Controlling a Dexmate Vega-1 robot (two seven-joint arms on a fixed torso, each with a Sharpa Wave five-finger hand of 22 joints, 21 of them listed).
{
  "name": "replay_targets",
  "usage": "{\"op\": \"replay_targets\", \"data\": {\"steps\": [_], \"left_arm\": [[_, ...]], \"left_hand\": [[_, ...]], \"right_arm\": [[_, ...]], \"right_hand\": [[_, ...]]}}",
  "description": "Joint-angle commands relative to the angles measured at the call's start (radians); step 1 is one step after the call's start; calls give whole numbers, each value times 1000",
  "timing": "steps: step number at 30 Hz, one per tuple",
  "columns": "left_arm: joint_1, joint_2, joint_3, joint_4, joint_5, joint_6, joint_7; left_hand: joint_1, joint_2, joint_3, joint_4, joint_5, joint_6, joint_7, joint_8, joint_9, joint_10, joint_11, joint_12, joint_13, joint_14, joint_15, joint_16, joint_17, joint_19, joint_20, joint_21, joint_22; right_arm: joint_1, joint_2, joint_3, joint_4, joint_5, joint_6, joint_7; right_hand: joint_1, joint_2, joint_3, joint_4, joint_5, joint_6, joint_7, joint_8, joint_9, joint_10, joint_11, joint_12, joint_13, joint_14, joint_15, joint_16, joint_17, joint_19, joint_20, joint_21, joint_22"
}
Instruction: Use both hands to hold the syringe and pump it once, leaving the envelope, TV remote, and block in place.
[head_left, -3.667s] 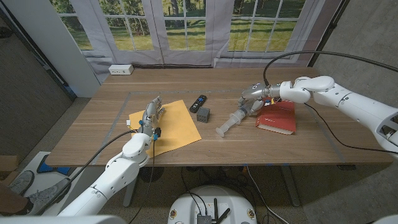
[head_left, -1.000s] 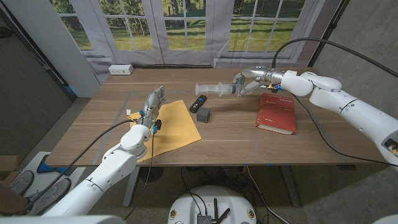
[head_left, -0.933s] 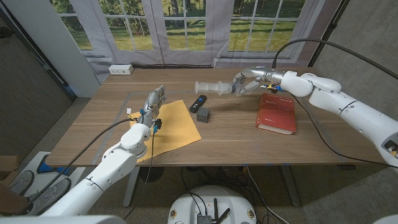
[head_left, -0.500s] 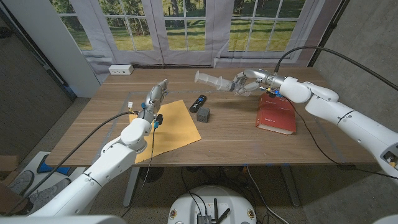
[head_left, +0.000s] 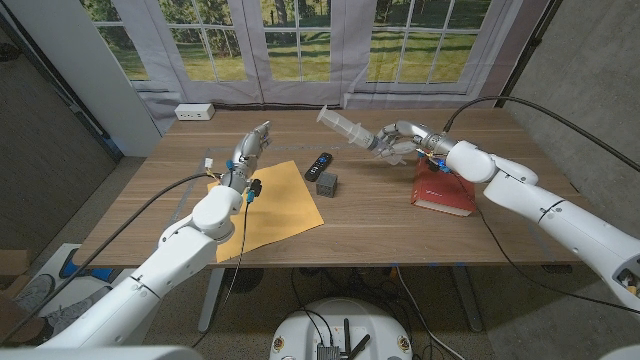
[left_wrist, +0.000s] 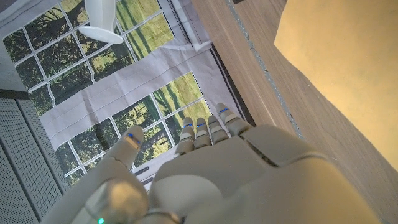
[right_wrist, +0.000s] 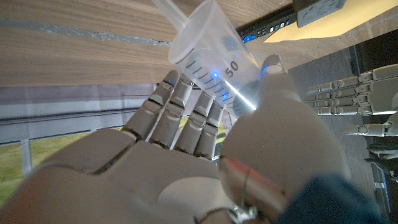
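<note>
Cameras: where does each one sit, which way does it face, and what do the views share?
Head view: on the robot's head, looking down at the table; both arms, left hand, right hand holding the syringe.
Left wrist view: along the left hand toward the windows and envelope.
Right wrist view: along the right hand gripping the syringe.
Shared: syringe, envelope.

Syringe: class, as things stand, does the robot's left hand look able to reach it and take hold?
Probably yes. The syringe is held up over the table by the right hand; its free end points toward the open left hand, with nothing between them.
</note>
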Motion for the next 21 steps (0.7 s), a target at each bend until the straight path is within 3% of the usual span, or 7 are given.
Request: {"op": "replay_targets", "data": {"steps": [1, 13, 21], "left_arm": [[-23, 19, -12, -31, 42, 15, -3], [-77, 40, -8, -48, 64, 59, -38], [-122, 58, -2, -57, 74, 86, -71]], "left_hand": [[9, 72, 4, -8, 0, 7, 1, 5, 4, 5, 1, 4, 4, 2, 1, 0, 4, 10, 2, -3, 2], [11, 74, 2, -13, -1, 10, 2, 5, 4, 6, 1, 4, 4, 3, 2, 0, 4, 11, 5, -3, 2], [12, 75, 0, -15, -1, 12, 2, 5, 4, 8, -3, 4, 4, 3, 2, 0, 5, 12, 6, -3, 2]], "right_arm": [[-66, 20, 22, -30, 102, -62, -54], [-92, 34, 28, -58, 168, -117, -81], [-86, 52, 16, -20, 208, -78, -74]], "right_hand": [[141, 173, -4, 1, 6, 105, -94, -5, 6, 21, -13, -3, 5, 2, -119, -8, 6, 12, -61, 3, 2], [153, 177, -5, -6, 8, 92, -89, -23, 6, 19, -11, -8, 8, 25, -121, -5, 25, 25, -63, 5, 2], [156, 176, -6, -7, 9, 92, -87, -29, 6, 16, -10, -10, 11, 28, -120, -8, 31, 25, -60, 4, 2]]}}
